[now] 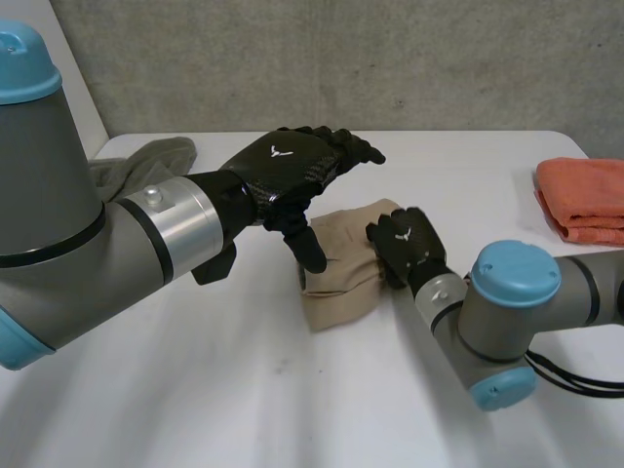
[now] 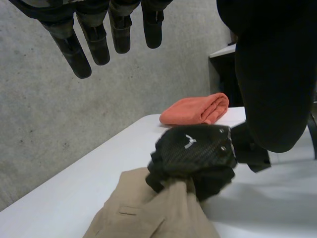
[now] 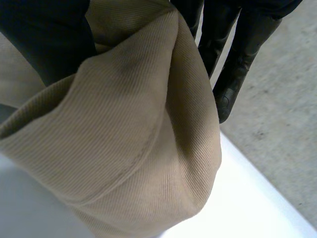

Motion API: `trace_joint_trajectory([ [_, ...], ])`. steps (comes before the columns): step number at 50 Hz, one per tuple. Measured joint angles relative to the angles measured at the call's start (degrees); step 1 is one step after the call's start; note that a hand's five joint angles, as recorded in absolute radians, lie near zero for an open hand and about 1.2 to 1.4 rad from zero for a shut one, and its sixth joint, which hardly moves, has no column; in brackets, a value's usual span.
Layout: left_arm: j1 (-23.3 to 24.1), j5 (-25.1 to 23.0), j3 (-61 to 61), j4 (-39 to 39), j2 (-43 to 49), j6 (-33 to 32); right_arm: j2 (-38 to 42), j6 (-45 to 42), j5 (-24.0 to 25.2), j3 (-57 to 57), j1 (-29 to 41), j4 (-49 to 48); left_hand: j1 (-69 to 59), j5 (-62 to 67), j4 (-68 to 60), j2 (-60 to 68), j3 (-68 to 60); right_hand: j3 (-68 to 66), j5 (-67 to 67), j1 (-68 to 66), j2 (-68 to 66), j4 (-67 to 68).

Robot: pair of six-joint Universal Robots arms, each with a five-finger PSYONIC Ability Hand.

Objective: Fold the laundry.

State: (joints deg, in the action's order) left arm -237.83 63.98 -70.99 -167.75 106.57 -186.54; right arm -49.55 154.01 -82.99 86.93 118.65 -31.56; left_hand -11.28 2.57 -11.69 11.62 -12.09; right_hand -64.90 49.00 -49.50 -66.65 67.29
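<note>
A folded tan cloth [image 1: 341, 278] lies in the middle of the white table [image 1: 244, 400]. My right hand [image 1: 408, 244] is at its right edge, fingers curled into the fabric. The left wrist view has that right hand [image 2: 193, 153] bunching the tan cloth [image 2: 148, 213] from above. In the right wrist view the tan cloth [image 3: 138, 148] sits pinched between thumb and fingers [image 3: 242, 44]. My left hand [image 1: 288, 166] hovers over the cloth's far left side, open, its thumb pointing down near the fabric. Its straight fingers [image 2: 84, 44] hold nothing.
A folded orange towel [image 1: 585, 200] lies at the table's right edge, also seen as the orange towel [image 2: 195, 110] beyond my right hand. A crumpled grey-green garment [image 1: 136, 164] sits at the back left, behind my left arm. A grey wall stands behind the table.
</note>
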Motion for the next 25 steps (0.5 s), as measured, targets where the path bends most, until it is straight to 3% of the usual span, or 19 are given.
trace_joint_trajectory([
  [8, -0.09, 0.00, -0.04, -0.04, -0.11, 0.11, -1.81, -1.53, 1.56, -2.22, -5.21, 1.85, 0.00, 0.00, 0.00, 0.00, 0.00, 0.00, 0.04, -0.78, 0.00, 0.14],
  [12, -0.11, 0.01, -0.03, -0.04, -0.14, 0.13, -3.12, -6.84, 8.70, -2.46, -14.87, 2.92, 0.00, 0.00, 0.00, 0.00, 0.00, 0.00, 1.26, -0.78, 0.00, 0.76],
  [15, -0.11, 0.01, -0.03, -0.04, -0.13, 0.13, -3.42, -8.37, 11.28, -2.61, -17.53, 3.02, 0.00, 0.00, 0.00, 0.00, 0.00, 0.00, 1.37, -0.78, 0.00, 0.76],
  [16, -0.10, 0.01, -0.03, -0.04, -0.13, 0.13, -3.59, -9.47, 13.38, -2.82, -19.49, 3.06, 0.00, 0.00, 0.00, 0.00, 0.00, 0.00, 1.73, -0.78, 0.00, 0.76],
  [17, -0.11, 0.01, -0.03, -0.04, -0.11, 0.13, -3.73, -11.70, 19.58, -4.30, -24.40, 3.01, 0.00, 0.00, 0.00, 0.00, 0.00, 0.00, 1.84, -0.78, 0.00, 0.78],
  [19, -0.10, 0.01, -0.03, -0.04, -0.09, 0.13, -3.60, -12.09, 23.17, -6.20, -26.79, 2.97, 0.00, 0.00, 0.00, 0.00, 0.00, 0.00, 1.85, -0.78, 0.00, 0.78],
  [25, -0.09, 0.00, -0.02, -0.03, -0.06, 0.13, -2.32, -6.43, 28.18, -16.11, -29.81, 2.43, 0.00, 0.00, 0.00, 0.00, 0.00, 0.00, 1.85, -1.53, -0.29, 0.80],
])
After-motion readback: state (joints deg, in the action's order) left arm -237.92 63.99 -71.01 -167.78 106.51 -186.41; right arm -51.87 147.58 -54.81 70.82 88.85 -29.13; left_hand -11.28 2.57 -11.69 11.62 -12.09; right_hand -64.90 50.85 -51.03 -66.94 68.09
